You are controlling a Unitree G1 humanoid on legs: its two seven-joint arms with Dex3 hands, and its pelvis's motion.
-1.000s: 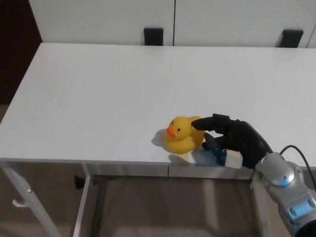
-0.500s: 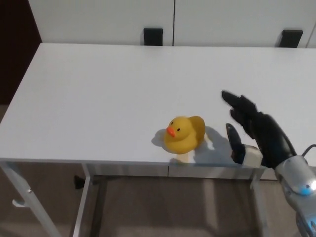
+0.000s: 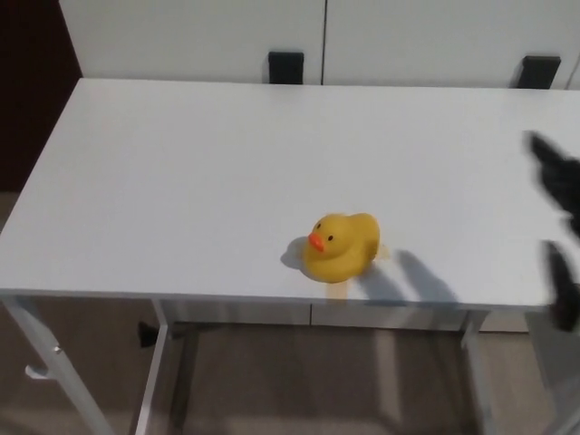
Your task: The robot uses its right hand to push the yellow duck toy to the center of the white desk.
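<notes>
The yellow duck toy point(image 3: 341, 246) sits close to the near edge of the white counter point(image 3: 227, 154), a little right of the middle along that edge, beak pointing left. Nothing touches it. Broad bare surface stretches behind it towards the far edge and out to its left. The right hand point(image 3: 560, 227) hangs at the right border, well apart from the duck, blurred and partly cut off; its dark fingers point(image 3: 547, 163) look spread, holding nothing. Two black brackets point(image 3: 285, 65) sit beyond the far edge.
</notes>
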